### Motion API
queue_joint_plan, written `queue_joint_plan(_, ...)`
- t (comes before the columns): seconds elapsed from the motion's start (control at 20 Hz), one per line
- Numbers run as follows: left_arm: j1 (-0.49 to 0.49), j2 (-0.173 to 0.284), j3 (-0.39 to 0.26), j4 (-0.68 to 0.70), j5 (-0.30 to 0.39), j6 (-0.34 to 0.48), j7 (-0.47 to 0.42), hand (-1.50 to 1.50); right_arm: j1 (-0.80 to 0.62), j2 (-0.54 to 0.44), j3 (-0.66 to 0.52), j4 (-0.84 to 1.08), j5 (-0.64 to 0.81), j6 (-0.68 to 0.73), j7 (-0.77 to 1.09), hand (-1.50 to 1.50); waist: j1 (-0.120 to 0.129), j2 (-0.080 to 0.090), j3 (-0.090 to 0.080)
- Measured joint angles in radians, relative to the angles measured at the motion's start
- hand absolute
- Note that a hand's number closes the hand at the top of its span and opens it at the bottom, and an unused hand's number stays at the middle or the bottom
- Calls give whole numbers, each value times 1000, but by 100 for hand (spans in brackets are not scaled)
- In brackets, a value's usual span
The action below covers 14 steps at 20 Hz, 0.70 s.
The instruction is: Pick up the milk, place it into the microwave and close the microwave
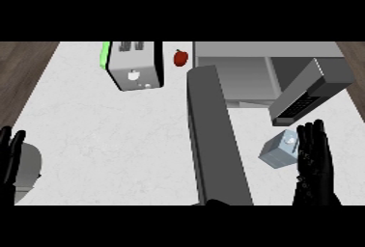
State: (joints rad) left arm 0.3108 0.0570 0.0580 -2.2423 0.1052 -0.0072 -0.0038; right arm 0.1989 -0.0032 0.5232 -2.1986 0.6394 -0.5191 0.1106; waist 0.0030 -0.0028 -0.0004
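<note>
Milk carton: pale blue-grey, standing upright on the white table, near the right edge, just in front of the microwave and below its dark control panel. Right hand: black, fingers straight and close together, pointing up the view, just beside the carton's right side; touching or apart, cannot tell; nothing pinched. Left hand: at the left edge, fingers straight and up, resting, holding nothing. Microwave door: swung wide open, a long dark grey slab reaching from the cavity toward the lower edge, just left of the carton. Cavity: grey, open, at top right. Toaster: silver, at top, left of the microwave. Red pepper-like item: small, between toaster and microwave. Step judged: approach to grasp, carton not yet lifted. Risks judged: carton upright, so likely to slide or tip from a flat-fingered push rather than seat in a curl; narrow lane between door and control panel, so possible knock against either on the lift; carton near the table's right edge, so possible shove off it.
</note>
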Motion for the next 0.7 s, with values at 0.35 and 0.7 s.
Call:
queue_joint_plan(0.35,102,7,65,-65,83,-76,-14,-150,41,-14,-34,51,-55,-59,-35,-150,1,0,0)
queue_joint_plan(0.7,187,-15,105,-122,126,-135,-22,-150,26,-15,-103,174,-172,-93,-138,-150,3,-2,0)
